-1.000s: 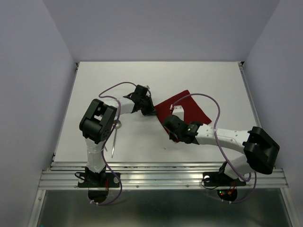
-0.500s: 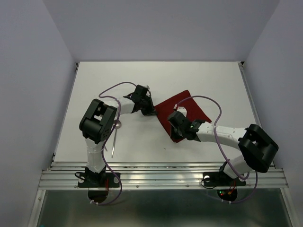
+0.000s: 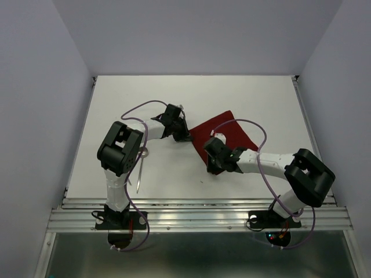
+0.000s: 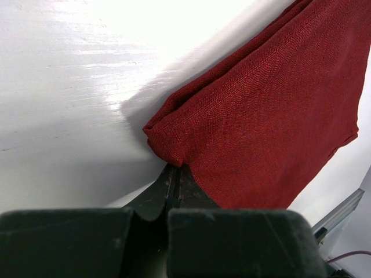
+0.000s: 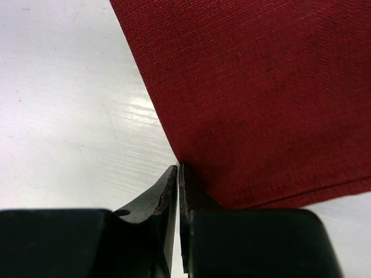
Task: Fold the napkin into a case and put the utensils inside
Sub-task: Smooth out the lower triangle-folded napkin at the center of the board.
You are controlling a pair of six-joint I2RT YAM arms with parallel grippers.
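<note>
Working on the napkin [image 3: 229, 134], doubled over and lying flat on the white table [image 3: 116, 104], not yet narrowed into a case. Pinching its bunched, layered corner right at the tips of the left gripper [image 4: 174, 172], jaws pressed together on the cloth. Gripping its near edge just ahead of the right gripper [image 5: 178, 172], jaws likewise closed, apparently on the fabric. Calling, by judgement, for equal lift and matched travel on both pinches, carrying the edge across without letting layers slip or skew. Leaving the utensils [image 3: 138, 174] well behind the left gripper, beside that arm's base.
</note>
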